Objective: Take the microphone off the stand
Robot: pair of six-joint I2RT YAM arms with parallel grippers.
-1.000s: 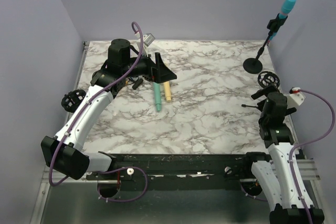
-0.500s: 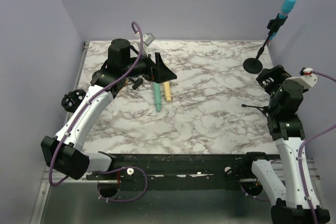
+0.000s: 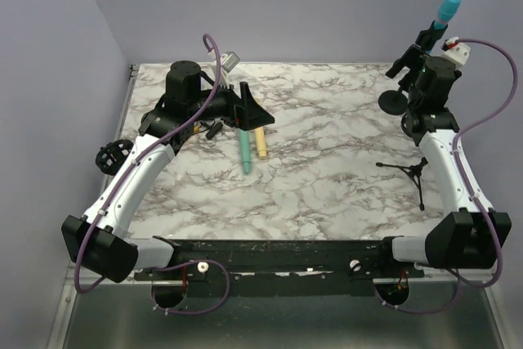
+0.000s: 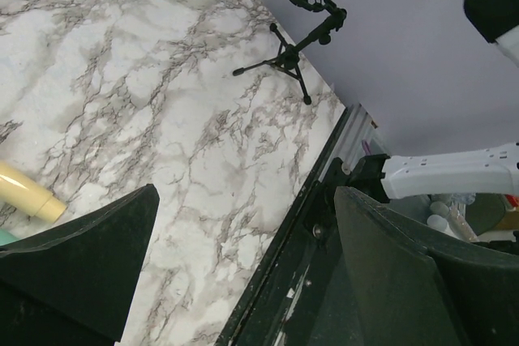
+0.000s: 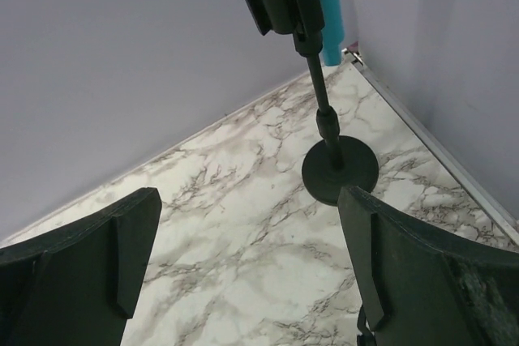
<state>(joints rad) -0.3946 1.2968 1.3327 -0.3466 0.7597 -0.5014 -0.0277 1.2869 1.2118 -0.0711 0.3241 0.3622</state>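
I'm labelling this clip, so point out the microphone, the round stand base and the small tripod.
microphone [image 3: 447,10]: top view, on its blue head.
stand base [image 5: 340,172]: right wrist view, on the middle of the black disc.
tripod [image 4: 286,56]: left wrist view, on the hub where its legs meet.

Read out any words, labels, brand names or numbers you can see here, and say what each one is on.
None: no readable text shows on the microphone, its stand, the small tripod or the marble table in any view.
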